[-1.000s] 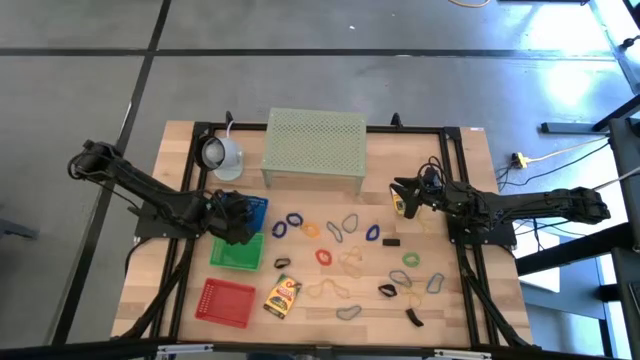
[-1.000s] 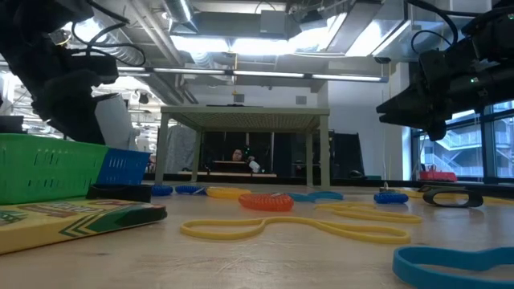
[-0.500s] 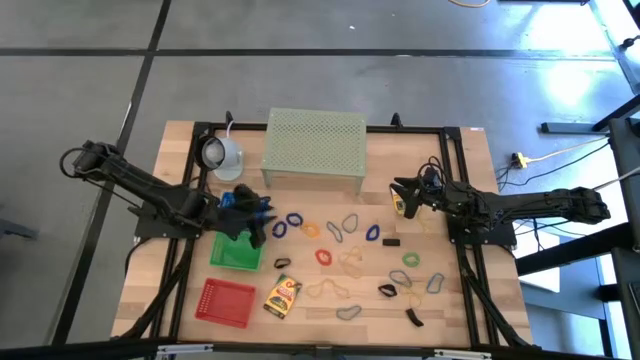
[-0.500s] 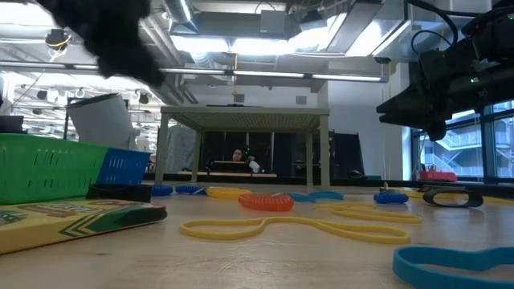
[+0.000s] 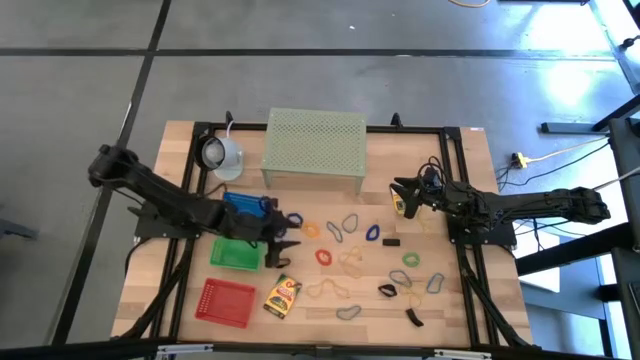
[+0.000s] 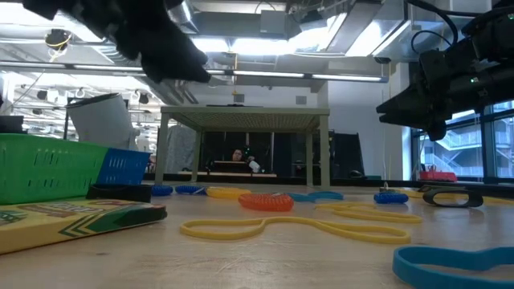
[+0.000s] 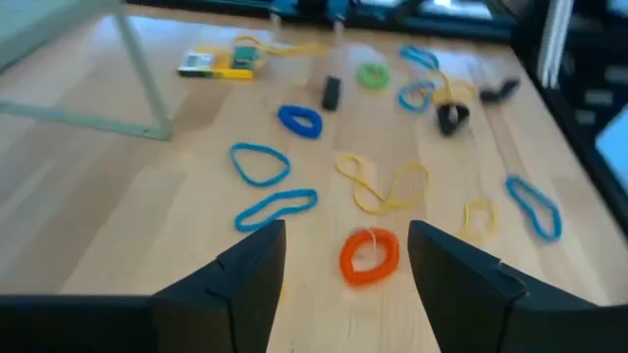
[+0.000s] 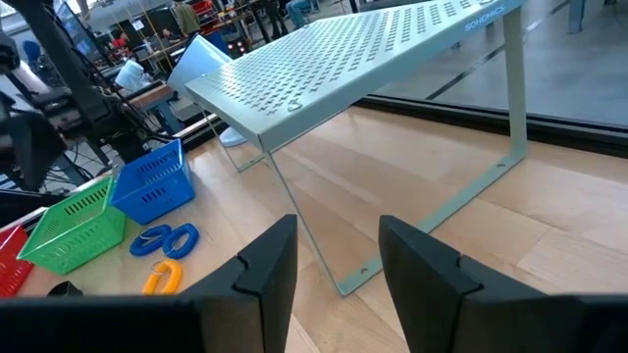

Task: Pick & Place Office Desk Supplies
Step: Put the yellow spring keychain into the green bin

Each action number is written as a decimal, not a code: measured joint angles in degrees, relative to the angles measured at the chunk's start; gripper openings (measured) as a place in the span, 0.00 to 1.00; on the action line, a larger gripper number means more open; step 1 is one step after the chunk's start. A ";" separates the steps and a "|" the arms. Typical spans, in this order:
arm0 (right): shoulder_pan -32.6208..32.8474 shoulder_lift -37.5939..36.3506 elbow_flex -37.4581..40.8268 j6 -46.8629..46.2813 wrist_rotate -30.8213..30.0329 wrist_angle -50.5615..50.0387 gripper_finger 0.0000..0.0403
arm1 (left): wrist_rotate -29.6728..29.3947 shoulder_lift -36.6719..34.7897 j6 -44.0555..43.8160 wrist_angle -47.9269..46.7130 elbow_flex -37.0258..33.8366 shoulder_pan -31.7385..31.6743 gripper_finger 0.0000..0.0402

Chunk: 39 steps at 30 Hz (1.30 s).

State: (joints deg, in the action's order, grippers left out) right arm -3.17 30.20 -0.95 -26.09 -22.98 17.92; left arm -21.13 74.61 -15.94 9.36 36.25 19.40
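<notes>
Left pincer (image 7: 343, 257) wide, holding nothing – hovers above the orange loop (image 7: 369, 255) on the desk (image 5: 460, 318), loops scattered beyond. Yellow box (image 5: 283, 296) beside the red basket (image 5: 227, 301). Right pincer (image 8: 336, 263) parted, empty – facing the mesh stand (image 8: 373, 59).

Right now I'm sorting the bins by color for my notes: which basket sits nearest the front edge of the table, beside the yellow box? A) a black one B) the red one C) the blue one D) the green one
B: in the high view the red basket lies closest to the front edge, next to the yellow box, with the green basket and the blue basket farther back.
</notes>
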 joint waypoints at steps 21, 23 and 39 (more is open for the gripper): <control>0.01 0.00 0.00 0.00 -0.05 0.00 0.36 | 10.75 14.41 3.57 7.31 0.00 -12.49 0.51; 0.01 0.00 0.02 0.00 -0.07 0.00 0.36 | 13.68 15.68 5.79 7.59 0.00 -13.80 0.49; 0.01 0.00 0.01 0.00 -0.12 0.01 0.36 | 26.36 26.93 18.56 7.15 4.53 -17.21 0.41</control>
State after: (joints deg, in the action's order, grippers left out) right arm -3.16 30.20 -0.94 -26.09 -23.10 17.92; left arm 5.23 101.53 2.62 16.52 40.77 2.19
